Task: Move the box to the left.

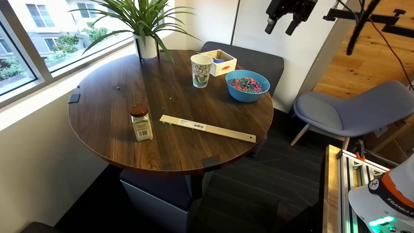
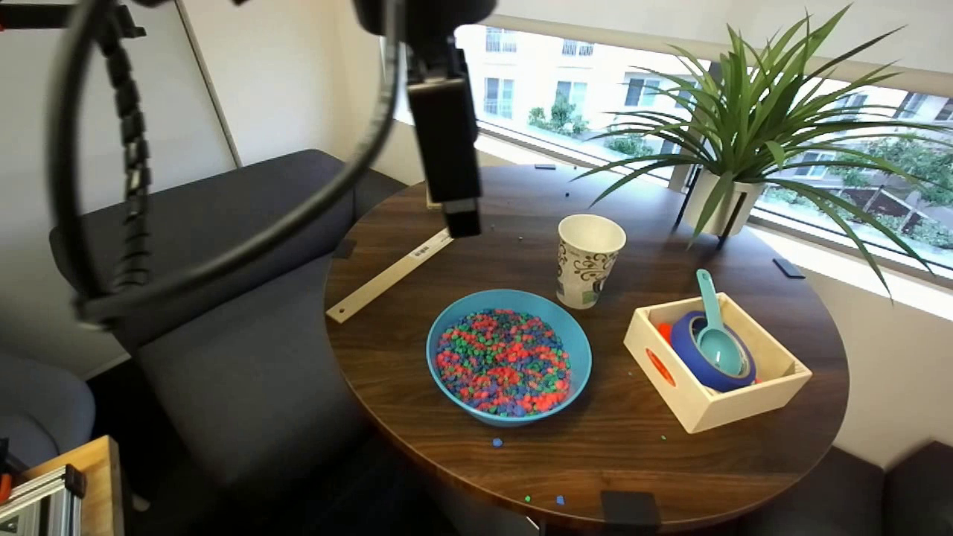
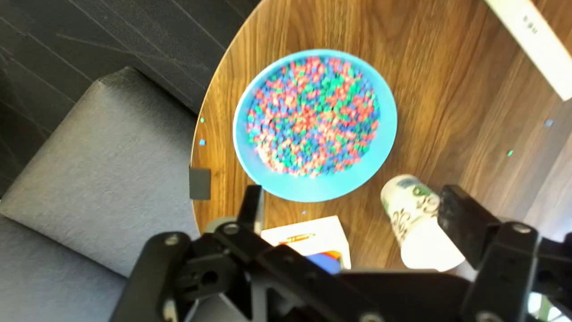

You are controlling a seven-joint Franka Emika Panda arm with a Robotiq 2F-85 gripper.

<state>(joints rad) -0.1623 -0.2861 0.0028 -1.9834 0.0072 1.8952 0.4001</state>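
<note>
Spread wide and empty, the gripper (image 1: 280, 30) hangs upper right in an exterior view, the box (image 1: 221, 68) at upper centre. The step appears to be reaching; next likely calls for lowering astride one side.

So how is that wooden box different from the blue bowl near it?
The wooden box is rectangular with flat walls; the blue bowl is round with curved walls. The box is pale, marked with a red-orange oval; the bowl is plain blue. The box holds a roll of blue tape and a teal scoop; the bowl holds small red, green and blue pellets. Both are open-topped and stand on the round table.
</note>
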